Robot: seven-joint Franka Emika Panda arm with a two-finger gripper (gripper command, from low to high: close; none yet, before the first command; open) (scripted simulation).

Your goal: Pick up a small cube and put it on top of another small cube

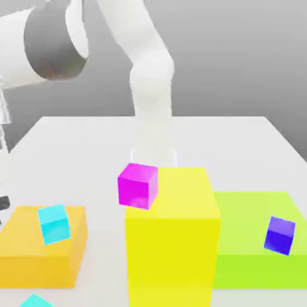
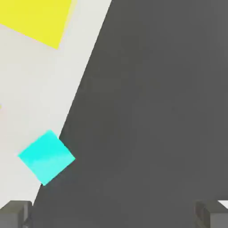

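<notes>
Exterior view, going left to right: arm (image 1: pixel 150 72) enters from the upper left corner, big white and grey link cut by the frame edge, then bends down to its base at the back of the table (image 1: pixel 252 144). A dark bit at the far left edge is too cropped to identify. Orange block (image 1: pixel 36 252) sits low at the left with a cyan cube (image 1: pixel 54 223) tilted on top of it. Second cyan cube (image 1: pixel 36 300) is at the bottom edge, mostly cut off, just in front of the orange block. Magenta cube (image 1: pixel 138 185) touches the upper left corner of the tall yellow block (image 1: pixel 174 240), partly hiding it. Green block (image 1: pixel 258 240) lies low to the right, a blue-violet cube (image 1: pixel 280 235) on it.

Hand view: cyan cube (image 2: pixel 46 156) rests at the table edge, dark floor beyond. Gripper (image 2: pixel 118 213) is spread wide, holding nothing; fingertips (image 2: pixel 15 213) are cropped at the frame edge. A yellow block corner (image 2: pixel 40 18) is cut off.
</notes>
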